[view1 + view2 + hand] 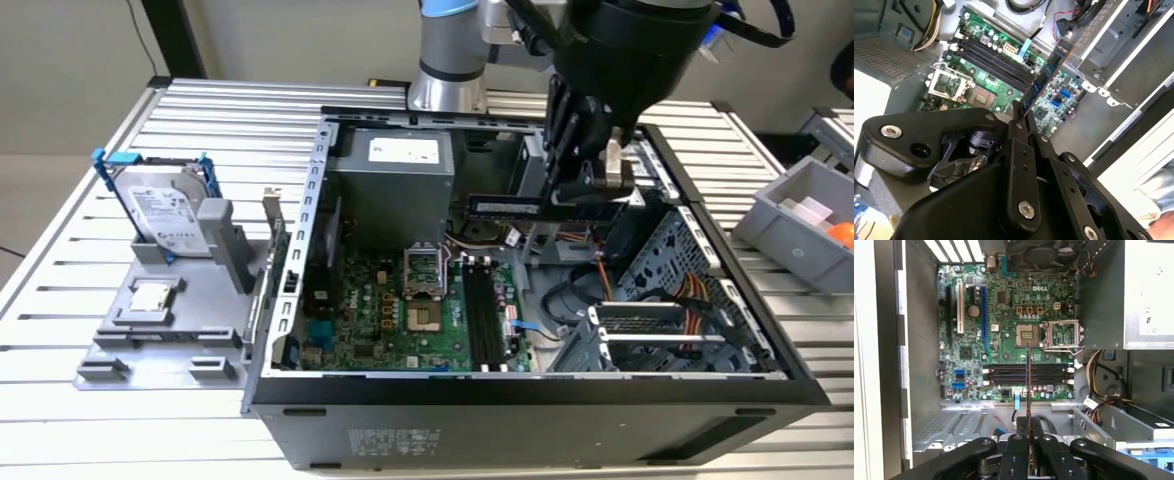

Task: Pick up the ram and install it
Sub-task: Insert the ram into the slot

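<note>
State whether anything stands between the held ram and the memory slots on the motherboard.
Nothing visible does. The gripper holds the ram above the open case, and in the first wrist view the memory slots lie bare beneath it; the cables sit off to the side.

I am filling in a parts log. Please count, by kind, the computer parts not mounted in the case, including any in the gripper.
ram: 1, held in the gripper above the open case
hard drive: 1, upright on the grey stand
processor chip: 1, lying flat on the same stand
expansion card: 1, upright at the right side of the same stand
Total: 4
</note>
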